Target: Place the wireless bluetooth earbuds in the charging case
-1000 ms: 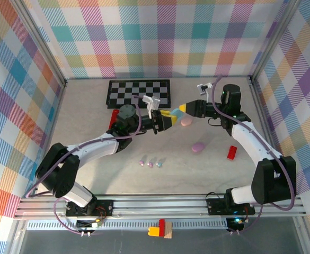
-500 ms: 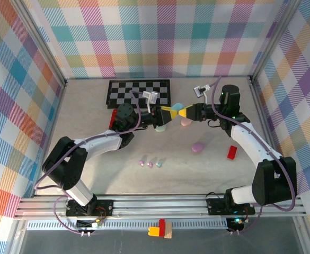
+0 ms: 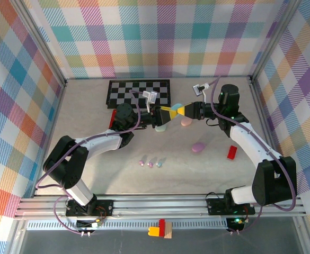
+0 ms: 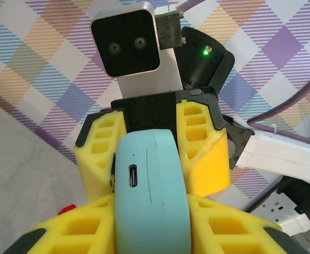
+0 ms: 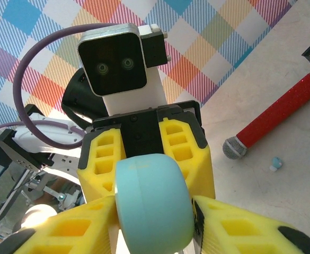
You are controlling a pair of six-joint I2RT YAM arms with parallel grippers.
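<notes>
Top external view shows us the teal charging case [image 3: 176,106] up in the air, just in front of the checkerboard mat [image 3: 133,92], with both hands on it. Our left gripper [image 3: 168,110] is squeezed tight on one end. Our right gripper [image 3: 182,110] pinches the other end, with its yellow fingers [image 4: 197,143] touching both sides. The earbuds [image 3: 150,164] lie in a little row on the table [image 3: 86,121], well in front of the checkerboard mat and far from the case.

We think the step now is to open the case or to pass it from one hand to the other. We cannot tell which. To do it well, we should keep one hand tight and move the other slowly, so the smooth round case does not pop out. In the left wrist view a thin line runs down the case beside the plug hole. That may be where the lid splits, so pulling there looks best.

Room is good. The case hangs above the table, so nothing rubs it. A pink case [image 3: 186,121] and a lilac case [image 3: 198,147] sit in front of the checkerboard mat, off its right corner, so we should not dip low there. The plaid back wall [image 3: 144,42] stands just behind the checkerboard mat.
</notes>
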